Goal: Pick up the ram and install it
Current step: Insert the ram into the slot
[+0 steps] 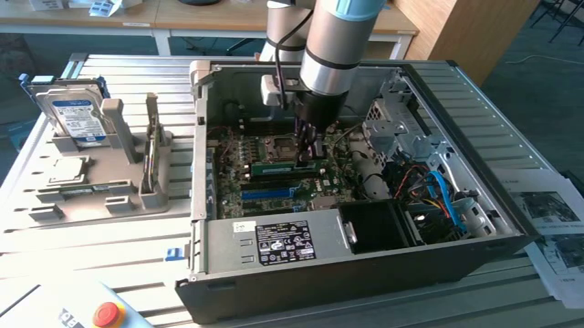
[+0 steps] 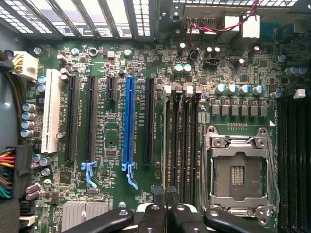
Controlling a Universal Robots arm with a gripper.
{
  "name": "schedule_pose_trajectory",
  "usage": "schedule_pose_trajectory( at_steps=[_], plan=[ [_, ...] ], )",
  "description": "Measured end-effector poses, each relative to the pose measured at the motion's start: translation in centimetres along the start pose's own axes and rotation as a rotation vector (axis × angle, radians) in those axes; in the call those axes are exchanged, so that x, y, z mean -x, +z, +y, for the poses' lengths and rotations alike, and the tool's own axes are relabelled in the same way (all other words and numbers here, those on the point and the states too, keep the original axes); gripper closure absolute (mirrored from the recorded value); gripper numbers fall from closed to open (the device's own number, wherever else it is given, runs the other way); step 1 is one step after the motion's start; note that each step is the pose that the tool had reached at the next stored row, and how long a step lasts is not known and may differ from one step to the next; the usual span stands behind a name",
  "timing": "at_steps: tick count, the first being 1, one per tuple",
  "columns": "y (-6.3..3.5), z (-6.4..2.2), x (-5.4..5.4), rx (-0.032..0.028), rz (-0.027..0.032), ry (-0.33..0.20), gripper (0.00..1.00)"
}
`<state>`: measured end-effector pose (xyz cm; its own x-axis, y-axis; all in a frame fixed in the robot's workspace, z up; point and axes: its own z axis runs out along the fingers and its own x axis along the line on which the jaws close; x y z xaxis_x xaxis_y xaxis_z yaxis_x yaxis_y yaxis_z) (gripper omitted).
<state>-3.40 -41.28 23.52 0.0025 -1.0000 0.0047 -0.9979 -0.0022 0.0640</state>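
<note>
Exterior view: pincer sits low inside the open computer case, its fingers drawn almost together and clamped on the top edge of the ram. The ram is a narrow green stick, on edge and level, at the memory slots just beside the processor socket.

Matt green motherboard, glossy blue plastic slot, dull metal power supply

exterior view overlooks the whole case; wrist view faces its motherboard closely.
</note>
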Motion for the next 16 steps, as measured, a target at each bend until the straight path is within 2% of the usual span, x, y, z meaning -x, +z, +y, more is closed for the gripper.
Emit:
schedule_pose_trajectory(
  at_steps=[16],
  plan=[
    [0.2,-0.01,0.38,0.0001,0.0002,0.0,0.89]
  ],
)
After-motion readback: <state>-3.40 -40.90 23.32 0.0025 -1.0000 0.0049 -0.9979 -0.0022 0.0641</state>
